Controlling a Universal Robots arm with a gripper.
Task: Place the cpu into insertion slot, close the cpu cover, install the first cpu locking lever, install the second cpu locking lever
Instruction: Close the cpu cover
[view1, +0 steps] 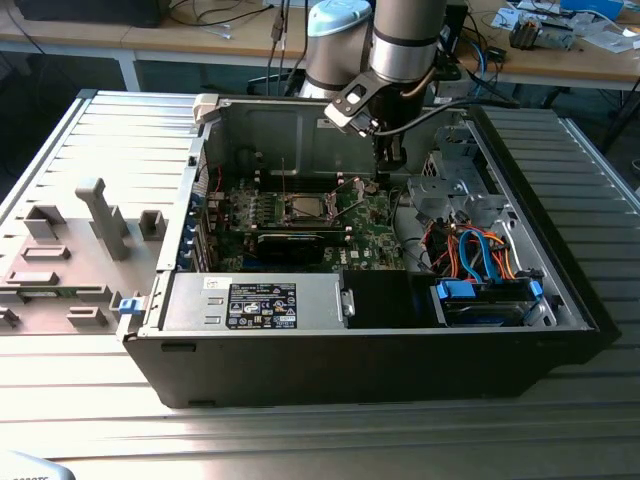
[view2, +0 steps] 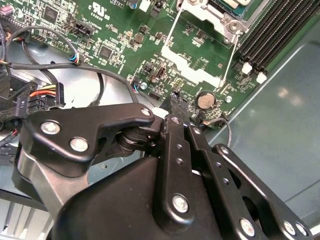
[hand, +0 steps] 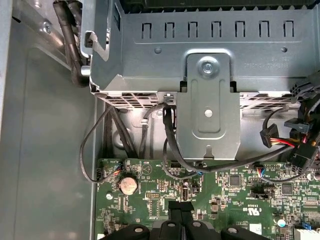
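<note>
- Holds the hand (view2: 175, 100) pinched together on nothing visible, low over the green board (view2: 115, 30), close to the coin battery (view2: 205, 100) and off to one side of the socket (view1: 288, 200).
- Appears, in the exterior view, to have the chip (view1: 304, 207) already lying in that socket.
- Leaves both thin wire levers (view2: 170, 32) swung free, so any bump there could shift or lift the chip.
- Might snag the black cables (hand: 170, 145) under the metal drive cage (hand: 207, 115) on a sideways move, tugging their plugs.
- Could scrape small parts or knock the battery if lowered here.
- Risks slipping off a springy lever, letting it whip onto the memory slots (view2: 272, 25).
</note>
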